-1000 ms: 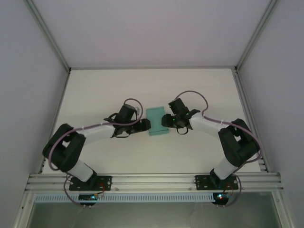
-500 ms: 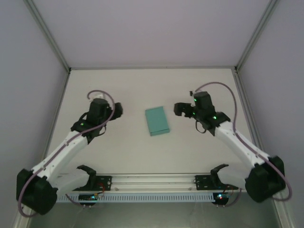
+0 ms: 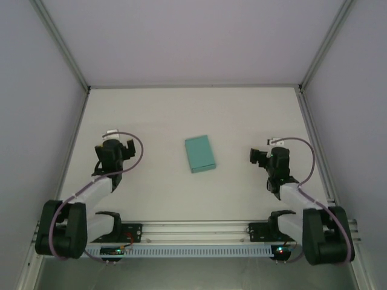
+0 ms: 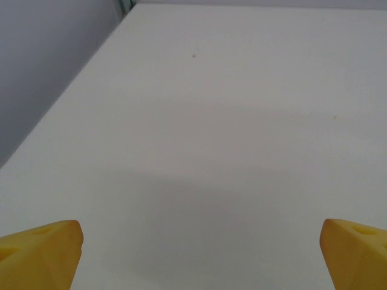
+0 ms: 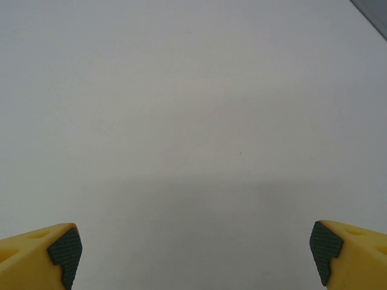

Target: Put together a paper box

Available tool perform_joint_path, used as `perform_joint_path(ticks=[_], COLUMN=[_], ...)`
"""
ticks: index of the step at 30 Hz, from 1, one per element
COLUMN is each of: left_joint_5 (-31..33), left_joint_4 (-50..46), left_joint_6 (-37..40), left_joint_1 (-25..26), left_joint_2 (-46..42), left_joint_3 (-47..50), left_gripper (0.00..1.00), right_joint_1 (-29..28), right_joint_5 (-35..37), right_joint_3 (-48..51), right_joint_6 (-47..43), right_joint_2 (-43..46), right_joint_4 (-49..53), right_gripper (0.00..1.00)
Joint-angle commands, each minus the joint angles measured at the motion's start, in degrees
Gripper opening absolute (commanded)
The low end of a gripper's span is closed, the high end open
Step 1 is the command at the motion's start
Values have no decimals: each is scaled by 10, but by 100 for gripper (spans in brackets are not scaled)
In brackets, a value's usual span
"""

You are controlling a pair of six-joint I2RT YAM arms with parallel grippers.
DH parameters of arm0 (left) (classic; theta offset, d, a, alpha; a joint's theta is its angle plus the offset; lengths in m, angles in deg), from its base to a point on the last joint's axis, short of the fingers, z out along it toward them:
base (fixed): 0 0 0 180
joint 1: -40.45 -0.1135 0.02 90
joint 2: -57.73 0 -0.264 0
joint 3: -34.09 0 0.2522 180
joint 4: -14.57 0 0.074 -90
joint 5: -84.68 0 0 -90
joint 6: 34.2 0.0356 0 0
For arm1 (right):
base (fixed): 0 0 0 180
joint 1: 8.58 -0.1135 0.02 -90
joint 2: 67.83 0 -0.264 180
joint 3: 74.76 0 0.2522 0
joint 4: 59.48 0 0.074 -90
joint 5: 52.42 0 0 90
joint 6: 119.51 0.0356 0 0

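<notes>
Top external view: left claw [image 3: 113, 147] and right claw [image 3: 265, 156], both released, have withdrawn from the paper box [image 3: 200, 153] at centre; assembly appears complete.

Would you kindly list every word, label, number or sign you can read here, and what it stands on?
No text is readable.
The paper box: plain teal top, no print visible.
The table: plain white, unmarked.
The arm bases: too small to tell whether they bear labels.
</notes>
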Motion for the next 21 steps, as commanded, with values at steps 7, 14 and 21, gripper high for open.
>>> perform_joint_path(ticks=[7,14,21], left_joint_5=[-110,-141,-128], left_joint_4=[285,528,341], left_joint_6=[74,56,52], left_joint_1=[-38,-83,-76], left_joint_2=[85,242,214], left_joint_3=[63,94,26], left_gripper=[99,99,99], right_joint_1=[78,70,53], right_joint_5=[-131,-142,-120], right_joint_3=[-3,-73,-81], right_joint_6=[-28,-19,-35], right_joint_2=[-184,-256,-248], right_joint_4=[-313,-257,-227], right_gripper=[99,99,99])
